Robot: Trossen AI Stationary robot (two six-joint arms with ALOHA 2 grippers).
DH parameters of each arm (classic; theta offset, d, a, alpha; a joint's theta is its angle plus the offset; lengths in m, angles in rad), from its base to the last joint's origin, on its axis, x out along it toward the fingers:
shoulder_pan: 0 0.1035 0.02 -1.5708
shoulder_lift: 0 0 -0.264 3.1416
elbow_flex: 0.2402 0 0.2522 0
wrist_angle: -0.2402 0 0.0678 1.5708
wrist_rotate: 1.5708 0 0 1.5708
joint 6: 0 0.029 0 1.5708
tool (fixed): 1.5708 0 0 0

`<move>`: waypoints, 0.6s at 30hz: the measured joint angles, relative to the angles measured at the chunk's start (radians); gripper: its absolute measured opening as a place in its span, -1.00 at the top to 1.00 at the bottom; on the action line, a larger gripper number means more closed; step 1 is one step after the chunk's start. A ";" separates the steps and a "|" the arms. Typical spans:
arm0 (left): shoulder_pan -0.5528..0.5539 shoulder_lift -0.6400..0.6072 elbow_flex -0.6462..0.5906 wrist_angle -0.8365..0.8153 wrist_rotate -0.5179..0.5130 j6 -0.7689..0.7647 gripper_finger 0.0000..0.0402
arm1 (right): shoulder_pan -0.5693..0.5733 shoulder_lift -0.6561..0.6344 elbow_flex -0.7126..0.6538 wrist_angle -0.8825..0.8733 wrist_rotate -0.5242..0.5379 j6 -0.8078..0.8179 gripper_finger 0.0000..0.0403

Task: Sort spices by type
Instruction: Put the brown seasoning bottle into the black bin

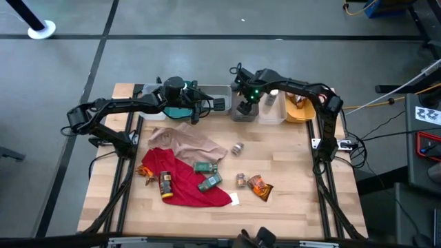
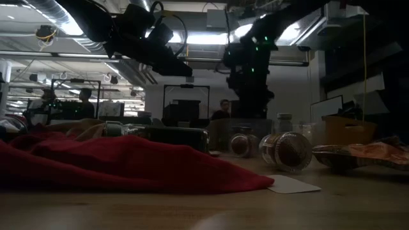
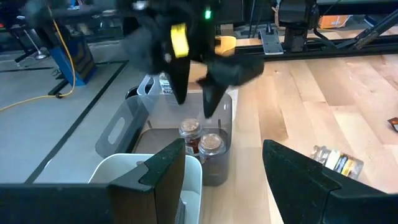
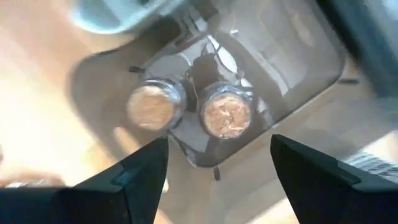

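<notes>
Right wrist view is showing the right gripper point(image 4: 217, 163), fingers spread, hanging over two brown jars point(image 4: 226, 116) in the grey bin point(image 4: 305, 50); no labels are readable.

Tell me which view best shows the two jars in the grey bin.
The right wrist view: it looks straight down on both jars, side by side in the grey bin. The left wrist view shows them farther off, under the right gripper. The high view hides them; the low view cannot settle them.
</notes>
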 joint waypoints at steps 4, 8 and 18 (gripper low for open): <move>0.000 0.000 0.000 0.000 0.000 0.000 0.01 | 0.050 -0.001 0.100 -0.114 0.005 -0.096 -0.39; 0.000 0.000 0.000 0.000 0.000 0.000 0.01 | 0.121 -0.003 0.155 -0.209 0.011 -0.242 -0.39; 0.000 0.000 0.000 -0.001 0.000 0.000 0.01 | 0.335 -0.002 0.131 -0.391 -0.034 -0.312 -0.39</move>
